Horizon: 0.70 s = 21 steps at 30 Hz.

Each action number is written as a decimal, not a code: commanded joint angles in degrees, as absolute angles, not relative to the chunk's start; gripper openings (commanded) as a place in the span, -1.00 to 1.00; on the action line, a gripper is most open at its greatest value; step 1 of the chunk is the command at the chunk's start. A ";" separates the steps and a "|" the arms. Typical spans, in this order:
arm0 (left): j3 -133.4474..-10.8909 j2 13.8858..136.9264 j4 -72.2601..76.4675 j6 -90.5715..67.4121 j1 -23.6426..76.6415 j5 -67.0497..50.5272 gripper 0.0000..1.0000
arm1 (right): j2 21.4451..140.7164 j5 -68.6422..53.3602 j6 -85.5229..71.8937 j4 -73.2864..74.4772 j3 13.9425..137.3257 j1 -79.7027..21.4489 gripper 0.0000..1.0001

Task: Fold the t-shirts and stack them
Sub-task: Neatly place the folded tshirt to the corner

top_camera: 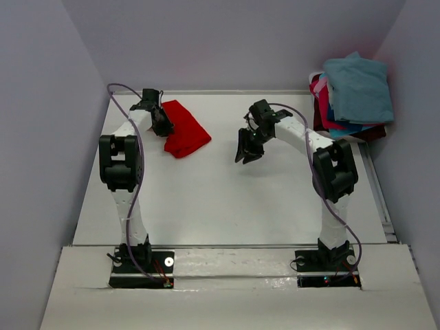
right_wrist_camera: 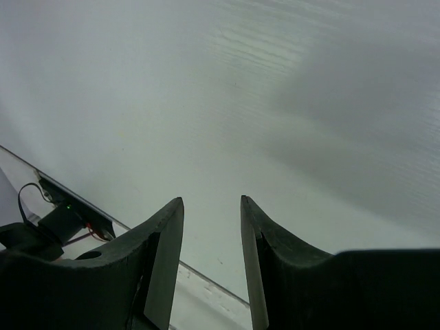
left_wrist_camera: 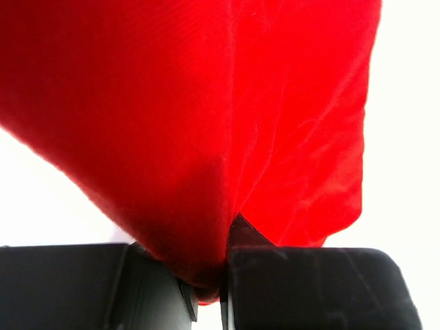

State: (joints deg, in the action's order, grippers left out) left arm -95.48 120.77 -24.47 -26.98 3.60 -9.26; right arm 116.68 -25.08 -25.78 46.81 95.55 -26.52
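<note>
In the top view I see the red t-shirt (top_camera: pixel 187 137) lying folded on the white table (top_camera: pixel 227 206), in the far left part. The left gripper (top_camera: pixel 165 128) is at the shirt's left edge and touches it. The right gripper (top_camera: pixel 247 152) hangs over bare table near the middle, well apart from the red cloth. In the far right corner there is a pile of shirts. A teal-blue t-shirt (top_camera: pixel 357 88) lies on top, and pink cloth (top_camera: pixel 320 103), blue cloth (top_camera: pixel 344 127) and dark maroon cloth (top_camera: pixel 375 132) show under it.

In the left wrist view the red t-shirt fills most of the picture. A fold of it goes down between the two black fingers (left_wrist_camera: pixel 316 289), and they are pressed together on it, so the cloth is pinched at their tips. The rest of the shirt spreads away from the fingers over the table.

In the right wrist view the two dark fingers (right_wrist_camera: pixel 161 254) stand apart, and only the white table shows through the gap. No shirt shows here. At the lower left I can see a black arm base (right_wrist_camera: pixel 62 218) with a small green light.
</note>
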 commanded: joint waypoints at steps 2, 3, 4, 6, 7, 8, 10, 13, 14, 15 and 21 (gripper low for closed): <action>-98.79 122.78 -24.17 -28.74 0.88 -10.19 -0.89 | 112.15 -22.68 -24.00 49.31 94.84 -25.49 -0.11; -98.88 122.96 -23.91 -29.35 0.01 -10.37 -0.89 | 111.89 -22.41 -23.91 49.48 94.49 -25.49 -0.11; -98.88 123.22 -23.47 -29.70 -0.87 -10.46 -0.89 | 111.36 -22.06 -23.82 49.66 93.87 -25.49 -0.11; -99.14 123.49 -22.94 -30.23 -1.75 -10.55 -0.89 | 110.75 -21.71 -23.73 49.83 93.08 -24.88 -0.11; -99.23 123.83 -22.68 -30.76 -1.76 -10.72 -0.89 | 110.39 -21.62 -23.64 49.83 92.64 -24.87 -0.11; -99.49 124.01 -22.50 -31.02 -3.24 -10.81 -0.89 | 109.87 -21.45 -23.64 49.92 92.03 -24.87 -0.11; -100.19 124.80 -22.06 -31.55 -4.30 -11.25 -0.89 | 109.43 -21.27 -23.64 50.10 91.41 -24.35 -0.11; -101.60 125.68 -21.97 -32.43 -6.41 -11.43 -0.89 | 108.81 -21.09 -23.56 50.36 90.79 -24.35 -0.11; -101.86 125.77 -21.97 -32.43 -6.94 -11.43 -0.89 | 108.81 -21.09 -23.55 50.45 90.70 -24.35 -0.11; -101.95 125.86 -21.80 -32.87 -7.99 -11.43 -0.89 | 108.72 -20.92 -23.47 50.62 90.79 -24.35 -0.11; -100.81 125.16 -19.95 -34.28 -10.98 -11.16 -0.89 | 108.63 -20.83 -23.29 51.24 90.88 -23.82 -0.11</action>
State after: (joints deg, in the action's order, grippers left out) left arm -99.59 126.23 -22.39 -32.82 -9.21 -11.97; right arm 111.63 -21.54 -24.16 50.33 90.91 -24.27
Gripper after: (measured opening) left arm 0.190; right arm 0.446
